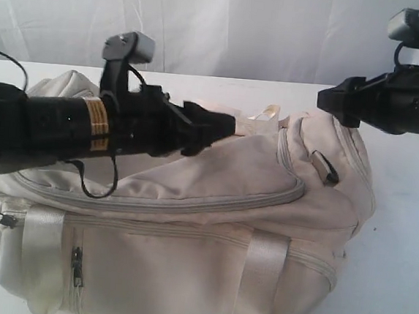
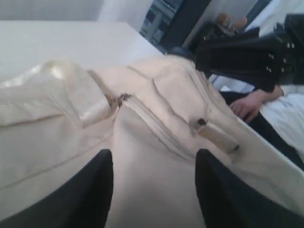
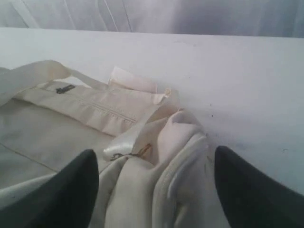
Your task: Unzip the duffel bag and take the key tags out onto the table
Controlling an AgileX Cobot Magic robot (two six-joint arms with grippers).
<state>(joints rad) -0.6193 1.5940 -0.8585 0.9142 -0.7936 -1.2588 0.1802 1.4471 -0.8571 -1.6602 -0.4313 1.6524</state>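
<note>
Our bag (image 1: 188,229) lies zipped on the table (image 1: 400,240); no key tags show. Both hands gape empty: left hand (image 1: 223,125) over the top, right hand (image 1: 330,100) above the end. We should pinch the zip tab (image 1: 324,168) squarely and steady the bag with the other.

One duffel bag (image 1: 186,258) lies on one table (image 1: 400,247), under the fingers of two grippers: the left gripper (image 1: 229,124) and the right gripper (image 1: 324,99), with two fingers (image 2: 85,190) each. The exterior view shows two webbing straps (image 1: 262,268) and three zipper pulls (image 1: 77,263), one of them ahead of the left fingertips.
</note>
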